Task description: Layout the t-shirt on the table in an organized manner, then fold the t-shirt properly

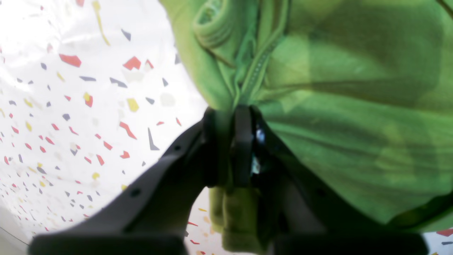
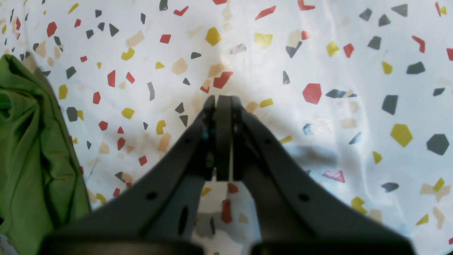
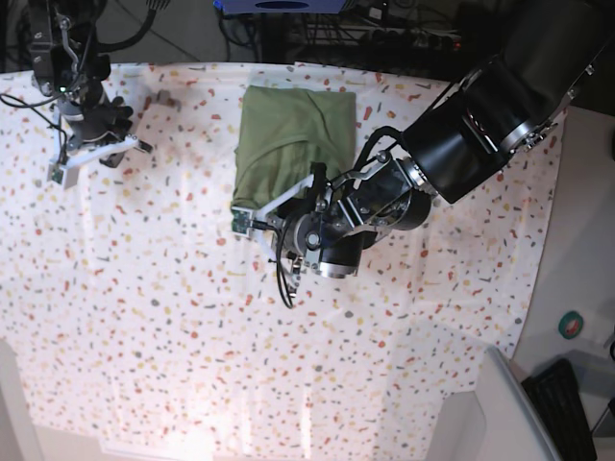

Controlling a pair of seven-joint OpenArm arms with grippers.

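The olive-green t-shirt lies folded into a compact rectangle at the far middle of the speckled table. My left gripper is at the shirt's near edge, toward its right corner. In the left wrist view that left gripper is shut on a bunched fold of the t-shirt, and the fabric hangs on both sides of the fingers. My right gripper hovers over the table's far left, well apart from the shirt. In its own view the right gripper is shut and empty, with the t-shirt at the left edge.
A plain grey-white surface borders the table on the right, with a small round green object and a keyboard on it. Cables and equipment run along the far edge. The left arm's bulky black body reaches in from the upper right.
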